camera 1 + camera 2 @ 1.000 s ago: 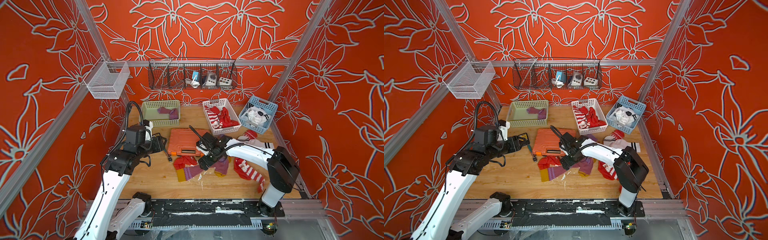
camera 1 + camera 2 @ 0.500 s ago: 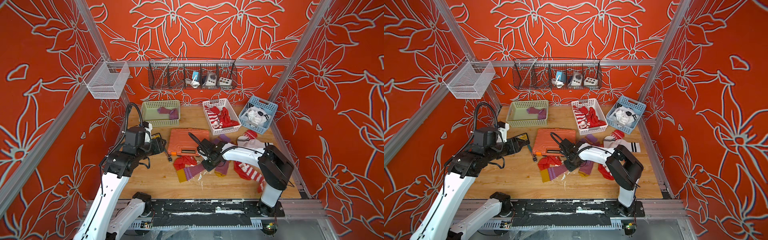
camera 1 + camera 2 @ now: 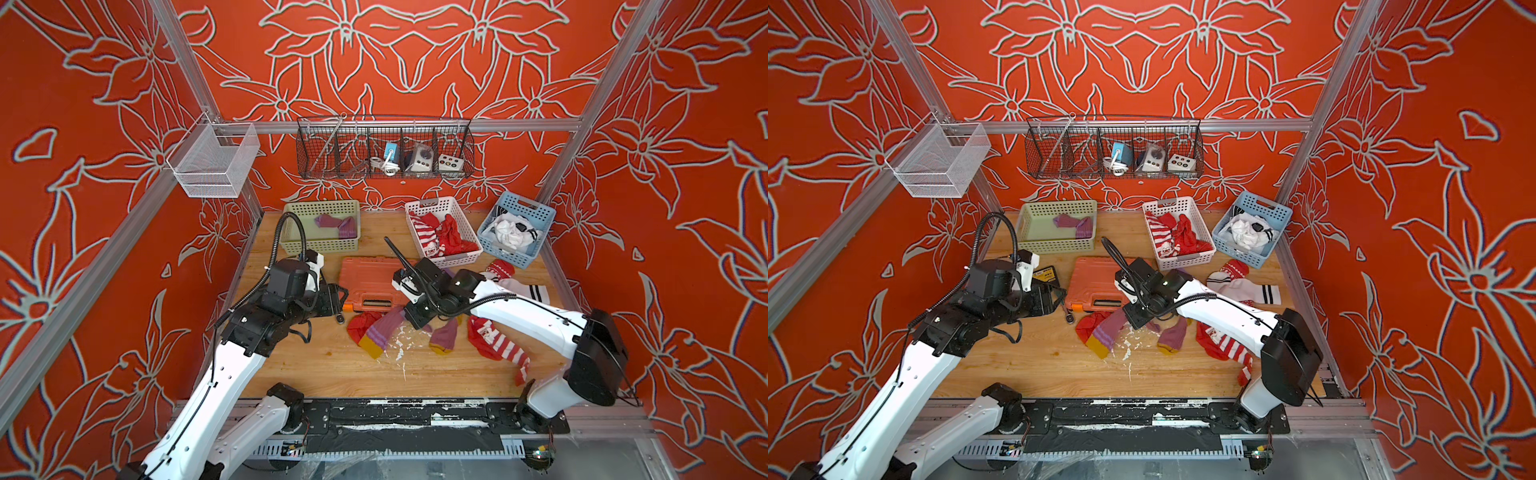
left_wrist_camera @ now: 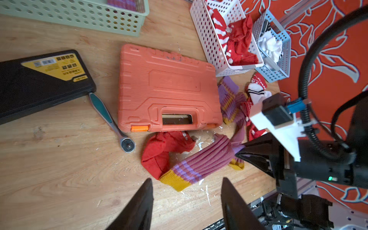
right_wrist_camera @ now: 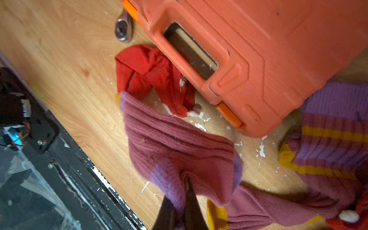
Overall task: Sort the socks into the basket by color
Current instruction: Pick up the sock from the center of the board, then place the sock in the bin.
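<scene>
We see the right gripper (image 5: pixel 184 191) pressed together on a fold of the ribbed knit purple sock (image 5: pixel 175 139), whose mustard cuff lies just ahead of the left gripper (image 4: pixel 186 180), its tapered fingers spread and empty. The right fingertips are buried in the fabric, and a crumpled red sock (image 4: pixel 159 151) beside the cuff vanishes at the edge of the ridged orange case (image 4: pixel 169 85). Beyond both grippers, perforated plastic baskets hold socks: the green basket (image 3: pixel 320 245) purple ones, the white basket (image 3: pixel 455 259) red ones, the blue basket (image 3: pixel 505 253) white ones.
</scene>
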Motion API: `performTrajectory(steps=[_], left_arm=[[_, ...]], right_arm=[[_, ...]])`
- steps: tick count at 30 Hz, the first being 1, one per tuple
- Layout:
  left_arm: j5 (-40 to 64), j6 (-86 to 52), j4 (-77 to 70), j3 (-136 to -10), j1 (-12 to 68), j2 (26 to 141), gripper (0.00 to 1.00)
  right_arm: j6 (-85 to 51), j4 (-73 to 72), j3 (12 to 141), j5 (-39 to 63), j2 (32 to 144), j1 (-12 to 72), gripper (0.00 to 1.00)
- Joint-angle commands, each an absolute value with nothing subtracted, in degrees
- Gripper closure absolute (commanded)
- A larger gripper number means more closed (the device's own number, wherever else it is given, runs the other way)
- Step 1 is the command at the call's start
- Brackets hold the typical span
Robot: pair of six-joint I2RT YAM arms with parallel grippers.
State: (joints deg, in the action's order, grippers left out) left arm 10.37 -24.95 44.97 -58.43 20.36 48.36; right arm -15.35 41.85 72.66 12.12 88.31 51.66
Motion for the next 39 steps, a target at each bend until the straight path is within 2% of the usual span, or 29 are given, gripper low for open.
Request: performTrajectory(steps=[1, 15, 23, 31, 36, 39], left_arm=[[10.76, -26.10, 37.66, -56.44, 23.73, 46.13, 0.45], [12.82, -24.56, 20.78, -51.07, 34.06, 45.82, 0.37], [8.13, -19.85, 14.35, -52.20, 40.17, 52.71, 0.35], [2.92, -16.33, 7.66, -54.89, 41.83, 59.93, 0.34], [0.75, -13.49, 4.25, -56.62, 41.84, 62.07, 0.37], [-0.21, -12.12, 4.54, -58.34, 41.84, 64.19, 0.48]], right_arm=[[-14.92, 43.44, 76.67, 14.42, 85.82, 51.07, 1.00], [-19.63, 39.52, 86.30, 32.96, 83.36, 43.76, 1.00], [-22.94, 36.99, 90.52, 43.65, 84.59, 40.08, 1.00], [-24.72, 34.58, 92.81, 50.41, 86.57, 38.67, 1.00], [-23.69, 35.46, 93.97, 50.90, 87.26, 38.24, 1.00], [-23.36, 35.76, 94.56, 50.98, 87.58, 37.67, 1.00]])
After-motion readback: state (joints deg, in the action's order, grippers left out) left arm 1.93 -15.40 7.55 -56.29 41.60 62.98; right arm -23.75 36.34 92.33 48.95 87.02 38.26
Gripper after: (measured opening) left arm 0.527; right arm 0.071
